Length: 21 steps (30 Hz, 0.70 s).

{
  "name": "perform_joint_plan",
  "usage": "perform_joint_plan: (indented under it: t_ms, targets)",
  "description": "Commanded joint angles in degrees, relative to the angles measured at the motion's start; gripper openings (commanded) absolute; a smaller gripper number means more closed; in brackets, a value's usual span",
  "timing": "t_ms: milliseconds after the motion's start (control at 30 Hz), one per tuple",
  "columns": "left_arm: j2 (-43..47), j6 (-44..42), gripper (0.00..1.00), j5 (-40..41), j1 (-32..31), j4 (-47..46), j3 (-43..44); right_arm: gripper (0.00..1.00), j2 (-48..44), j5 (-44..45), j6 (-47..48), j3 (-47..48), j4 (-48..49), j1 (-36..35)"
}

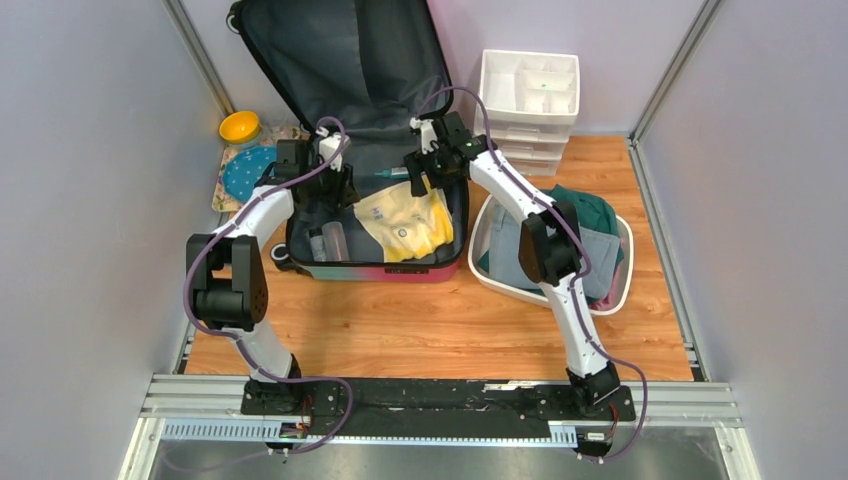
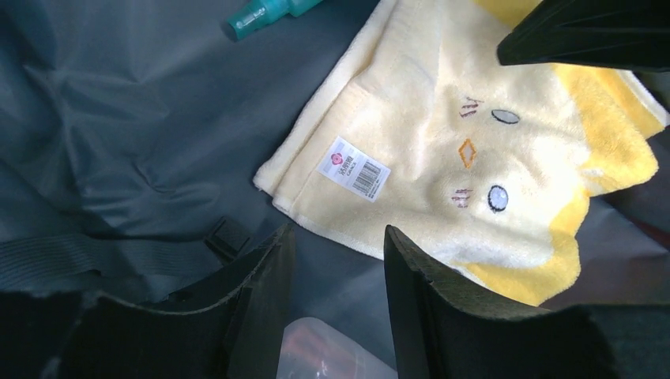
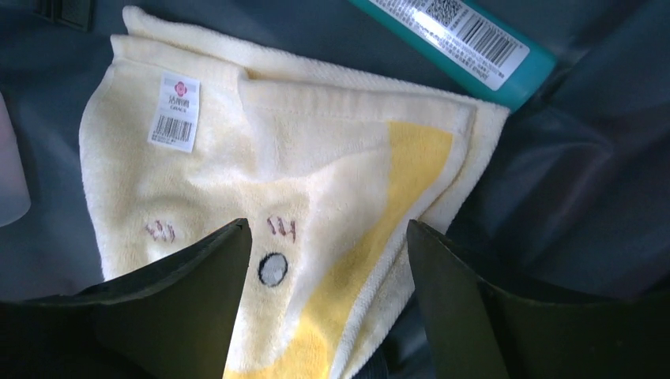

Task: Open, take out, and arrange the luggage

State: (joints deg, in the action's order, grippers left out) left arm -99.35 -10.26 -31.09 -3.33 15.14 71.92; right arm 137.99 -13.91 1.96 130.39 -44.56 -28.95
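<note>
While both arms reach into the open suitcase (image 1: 372,270), the left gripper (image 2: 340,234) hangs with its fingers spread and nothing between them. It is over the grey lining in the left half of the suitcase. A clear plastic container (image 2: 322,354) shows just below its fingertips, and a black strap buckle (image 2: 229,237) lies on the lining just beside them. The right gripper (image 3: 328,229) is also wide open and holds nothing. It hovers near the middle of the suitcase, above a pale yellow towel (image 3: 316,150).

The towel has a stitched face and a white barcode label (image 3: 175,110), and it lies flat on the floor of the suitcase, in its right half. A teal bottle (image 3: 462,35) lies by the towel's far edge, toward the hinge of the suitcase.

The suitcase sits on the wooden table (image 1: 450,330) at the back, its lid (image 1: 340,60) standing up against the rear wall and its pink and teal shell facing the arms. Just to the right of the suitcase is a white basin (image 1: 482,268) of folded clothes. Behind the basin, level with the suitcase lid, stands a white drawer unit (image 1: 528,100). To the left of the suitcase are a yellow bowl (image 1: 240,127) and a blue dotted cloth (image 1: 245,172).
</note>
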Motion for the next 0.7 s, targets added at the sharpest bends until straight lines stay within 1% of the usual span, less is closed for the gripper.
perform_joint_plan:
  t_ms: [0,33,100,133,167,200,233,267,333,500,667]
  targets:
    - [2.9,2.1,0.54,-1.6,0.6,-1.2,-0.2,0.78,3.7,1.7,-0.5,3.1,2.4,0.5]
    - [3.3,2.0,0.54,-1.5,0.6,-1.1,-0.3,0.77,3.9,2.9,-0.2,3.1,2.6,0.3]
    - [3.9,2.0,0.55,-1.5,0.5,-1.0,-0.5,0.77,4.0,11.3,1.3,2.8,3.4,-0.7]
    - [3.9,1.9,0.54,-1.4,0.6,-1.0,-0.6,0.77,4.1,13.8,2.2,2.2,4.6,-1.1]
    - [4.2,1.7,0.54,-1.5,0.6,-0.6,-0.7,0.78,4.0,20.7,2.7,2.1,5.0,-1.6]
    - [4.3,1.4,0.54,-1.9,0.6,-0.5,-0.9,0.8,3.8,22.3,4.2,2.0,5.3,-2.4]
    - [4.5,1.5,0.55,-2.0,0.5,-0.5,-1.3,0.8,3.5,23.7,4.2,1.1,6.6,-2.9]
    - [4.8,1.5,0.54,-2.1,0.6,-0.6,-1.6,0.81,2.3,28.0,4.2,0.1,7.6,-3.4]
    - [5.2,1.2,0.54,-2.3,0.6,-0.7,-2.5,0.82,0.4,31.2,5.6,-1.8,10.2,-4.6]
    - [6.4,0.8,0.54,-2.8,0.6,-1.4,-4.1,0.79,-2.7,32.5,4.5,-3.5,12.7,-5.3]
    - [7.0,0.7,0.55,-2.8,0.6,-1.8,-4.6,0.79,-0.2,35.7,4.3,-1.4,11.2,-5.2]
